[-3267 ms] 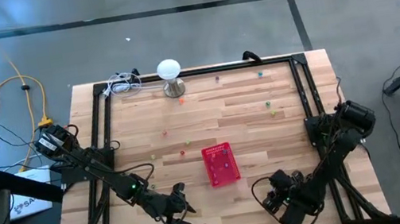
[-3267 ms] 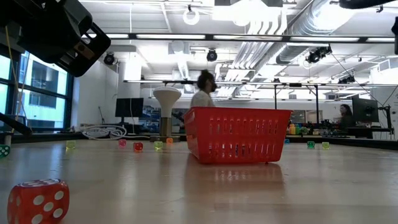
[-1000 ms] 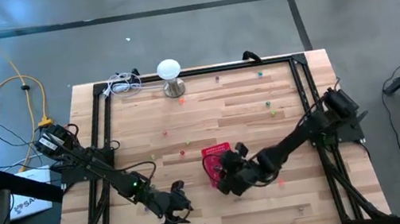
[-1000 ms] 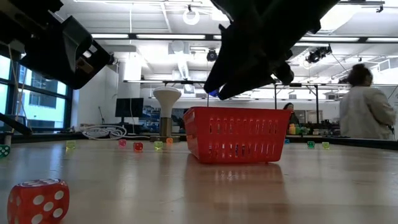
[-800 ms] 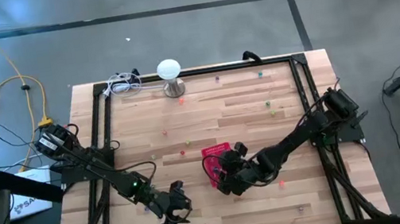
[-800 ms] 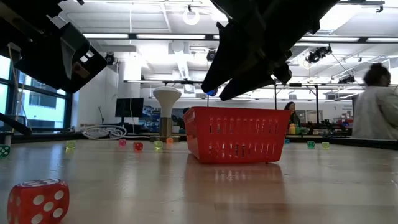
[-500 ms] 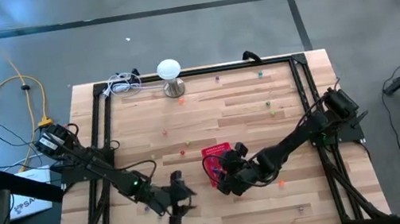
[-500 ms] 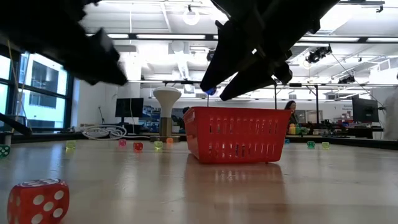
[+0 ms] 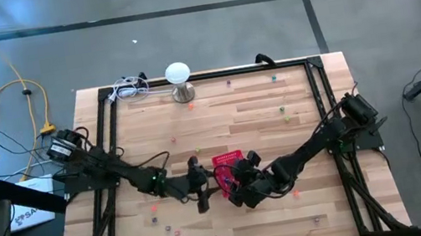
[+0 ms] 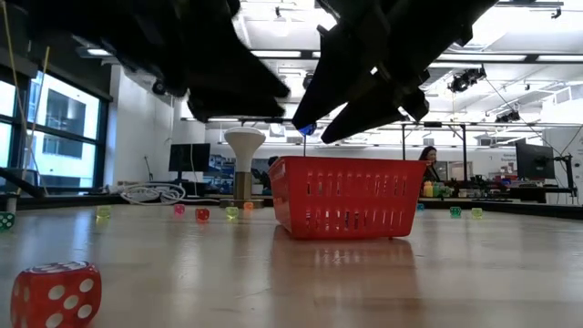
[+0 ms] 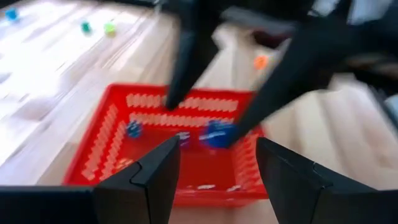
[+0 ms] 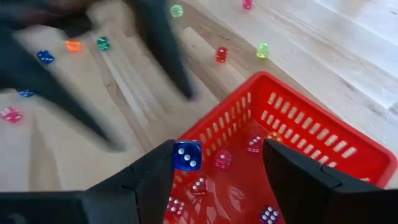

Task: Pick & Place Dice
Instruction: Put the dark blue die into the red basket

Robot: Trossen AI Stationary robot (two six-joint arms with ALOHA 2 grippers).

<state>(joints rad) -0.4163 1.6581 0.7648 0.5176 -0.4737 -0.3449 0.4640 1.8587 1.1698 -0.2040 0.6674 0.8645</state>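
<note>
From above, I see the right gripper point(image 9: 234, 189) over the near side of the red basket point(image 9: 223, 162), and the left gripper point(image 9: 199, 186) just beside the basket's left edge, with loose dice point(image 9: 283, 110) scattered across the table point(image 9: 263, 127). At table level, a blue die point(image 10: 308, 130) sits at the tip of the right arm's fingers above the basket rim, and a red die point(image 10: 56, 293) lies close in front. In my left wrist view the fingers point(image 11: 152, 171) stand spread and empty. In my right wrist view the fingers point(image 12: 146, 177) are parted, the blue die apparently against one of them, though I can't be sure it is gripped; more dice lie inside the basket.
</note>
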